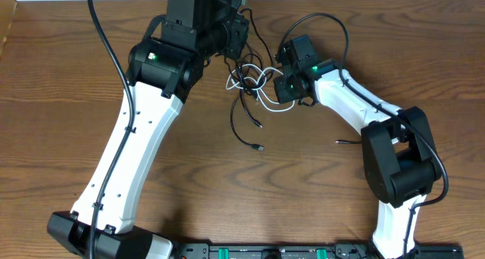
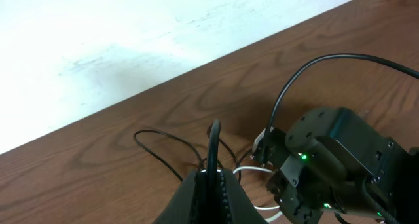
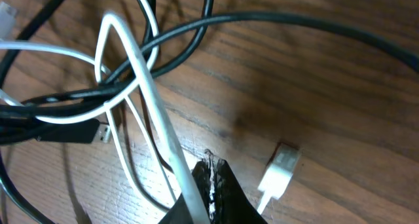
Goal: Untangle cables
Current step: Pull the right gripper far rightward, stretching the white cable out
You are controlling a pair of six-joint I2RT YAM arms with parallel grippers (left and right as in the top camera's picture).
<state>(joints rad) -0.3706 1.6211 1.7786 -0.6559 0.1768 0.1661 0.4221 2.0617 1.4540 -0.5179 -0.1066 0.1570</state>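
Ribbed black fingers of the left pincer (image 2: 211, 179) fill the bottom of its wrist view. They are pressed together on a thin black cord (image 2: 213, 135) that arches out of them in a narrow upright loop. From overhead this pincer sits at 11 o'clock of the tangle (image 1: 254, 81), a loose heap of smooth round cords, black and white. It lies on the brown wood-grain table (image 1: 61, 100) near the 12 o'clock edge. A small plug end (image 1: 258, 147) trails out of the tangle toward 6 o'clock onto bare wood. At 3 o'clock of the tangle, the right pincer (image 3: 211, 178) is clamped shut on the white cord (image 3: 147, 86). That cord runs glossy from the tips toward 11 o'clock and folds into a sharp bend among crossing black cords (image 3: 275, 19). A flat white plug (image 3: 279, 170) lies near the tips at 3 o'clock, apart from them. Wide bare wood opens at 9 o'clock of the left arm (image 1: 129, 153) and at 6 o'clock between both arms.
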